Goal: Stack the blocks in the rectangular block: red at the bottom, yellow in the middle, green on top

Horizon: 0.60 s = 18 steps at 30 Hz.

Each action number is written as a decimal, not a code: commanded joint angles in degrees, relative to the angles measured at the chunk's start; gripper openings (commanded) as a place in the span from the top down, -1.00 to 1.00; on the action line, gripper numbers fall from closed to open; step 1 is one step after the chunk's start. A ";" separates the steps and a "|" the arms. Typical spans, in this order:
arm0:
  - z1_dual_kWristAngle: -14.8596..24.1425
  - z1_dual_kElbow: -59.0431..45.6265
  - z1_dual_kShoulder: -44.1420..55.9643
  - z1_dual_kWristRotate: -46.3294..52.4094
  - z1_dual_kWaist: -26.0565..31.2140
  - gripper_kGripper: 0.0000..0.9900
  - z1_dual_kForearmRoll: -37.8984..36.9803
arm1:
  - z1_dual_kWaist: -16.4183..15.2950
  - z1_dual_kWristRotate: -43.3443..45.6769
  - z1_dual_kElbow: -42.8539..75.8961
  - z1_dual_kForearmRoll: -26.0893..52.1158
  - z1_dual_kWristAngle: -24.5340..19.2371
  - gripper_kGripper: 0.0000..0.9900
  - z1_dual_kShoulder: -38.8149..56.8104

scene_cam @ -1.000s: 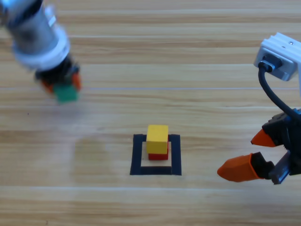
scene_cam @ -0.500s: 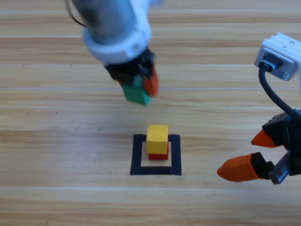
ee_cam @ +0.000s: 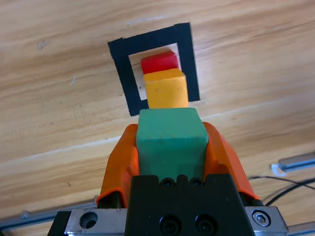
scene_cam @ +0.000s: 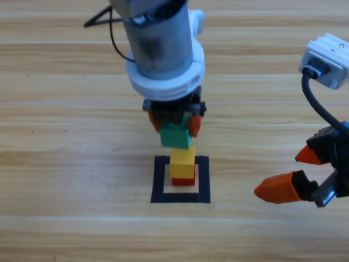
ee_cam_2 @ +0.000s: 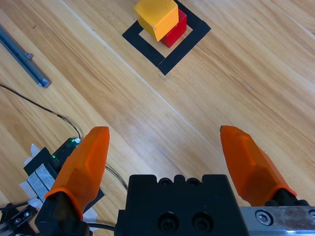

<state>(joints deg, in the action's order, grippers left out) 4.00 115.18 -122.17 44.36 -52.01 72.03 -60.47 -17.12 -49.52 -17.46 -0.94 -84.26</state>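
Two cubes stacked in the tape frame, green one gripped above them

Two cubes already stand inside the rectangular block, a black tape outline with bare wood showing inside, at the middle of the wooden table in the high view. The red cube sits at the bottom, toward the 12 o'clock side of the frame, and only its lower edge shows from above. The yellow cube rests on top of it, plain and matte, its top face mostly visible. In the left wrist view the yellow cube hides most of the red cube.

The green cube is teal, plain-faced, and hangs in the air just at 12 o'clock of the stack. Whether it touches the yellow cube cannot be told. The left gripper comes down steeply from the top edge, its grey arm nearly vertical, and its orange jaws are clamped on two opposite sides of the green cube.

The right gripper waits at 3 o'clock of the frame, well apart from it, held well above the table and pointing toward 9 o'clock. Its jaws are spread wide with nothing between them.
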 commanded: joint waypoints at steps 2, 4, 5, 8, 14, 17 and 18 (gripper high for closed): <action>1.09 5.85 -8.26 3.98 -0.90 1.00 3.82 | 0.01 -0.28 1.71 0.85 -0.30 -1.00 1.65; 1.09 6.73 -9.23 4.06 -0.90 1.00 4.00 | 0.01 -0.28 1.71 0.85 -0.30 -1.00 1.56; 1.09 7.43 -9.67 4.06 -0.90 1.00 4.17 | 0.01 -0.28 1.71 0.85 -0.30 -1.00 1.38; 1.09 8.48 -10.72 4.06 -0.90 1.00 4.44 | 0.01 -0.28 1.71 0.85 -0.30 -1.00 1.12; 1.01 9.80 -12.30 3.89 -0.90 1.00 4.44 | 0.01 -0.28 1.62 0.85 -0.12 -1.00 0.77; 0.83 10.15 -12.48 3.98 -0.90 1.00 4.44 | 0.01 -0.28 1.62 0.85 0.06 -1.00 0.59; 0.74 10.15 -12.48 4.06 -0.90 1.00 4.44 | 0.01 -0.28 1.62 0.85 0.06 -1.00 0.59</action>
<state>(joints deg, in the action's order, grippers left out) 4.41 125.01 -131.73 47.78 -52.01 75.91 -60.47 -17.12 -49.52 -17.46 -0.93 -84.26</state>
